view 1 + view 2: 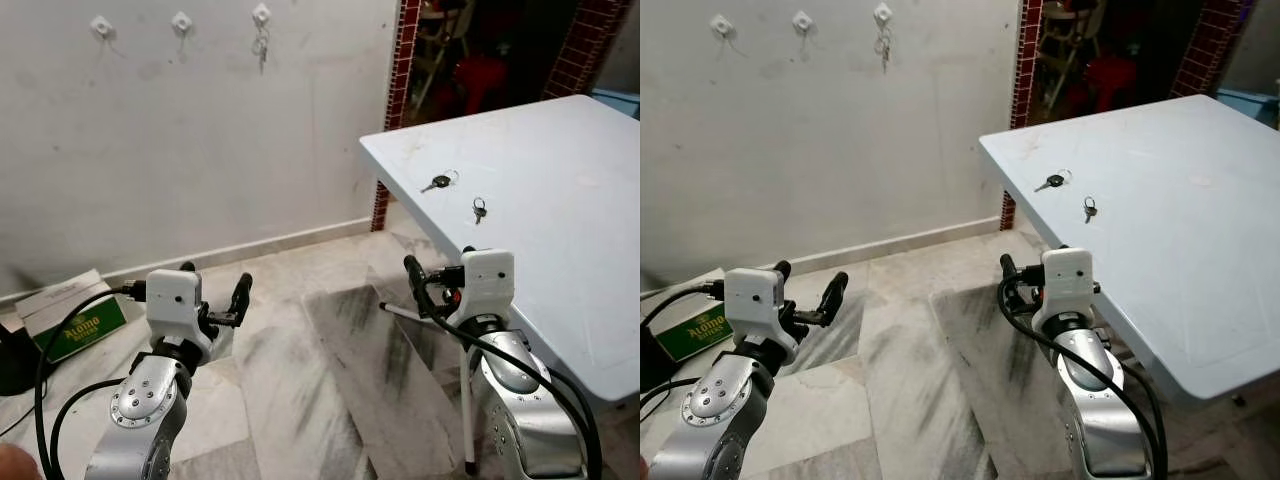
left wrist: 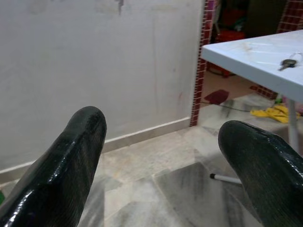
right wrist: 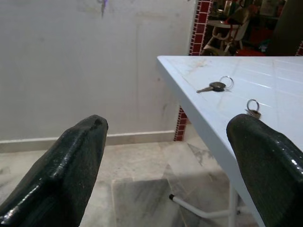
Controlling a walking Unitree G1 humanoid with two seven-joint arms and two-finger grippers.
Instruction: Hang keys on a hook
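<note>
My right end effector point(image 1: 425, 285) hangs low in front of me, its two black fingers spread apart and holding nothing, just off the near edge of the pale blue surface point(image 1: 560, 200) and above its top. My left end effector point(image 1: 215, 290) is at about the same height over the marble floor point(image 1: 300, 380), fingers likewise apart and empty, with a green-printed cardboard box point(image 1: 75, 315) lying on the floor beyond it at ten o'clock. From the right end effector the nearer key point(image 1: 479, 209), a small one on a ring, lies ahead at roughly one o'clock, and the black-headed key point(image 1: 439, 182) with its ring sits just past it at twelve to one o'clock, its length running across my view, head toward the ring on the far side. Both rest flat on the surface, near each other but apart, and I judge the right arm far the nearer; the left would have to cross my whole front to reach them. So the coming move turns on reaching the right end effector forward over the surface edge. Farther off, on the white wall point(image 1: 200, 130) at about eleven o'clock, three hooks sit in a row: the left hook point(image 1: 101, 26) and middle hook point(image 1: 181, 21) look bare, and the right hook point(image 1: 261, 16) already carries a hanging bunch point(image 1: 261, 46).
</note>
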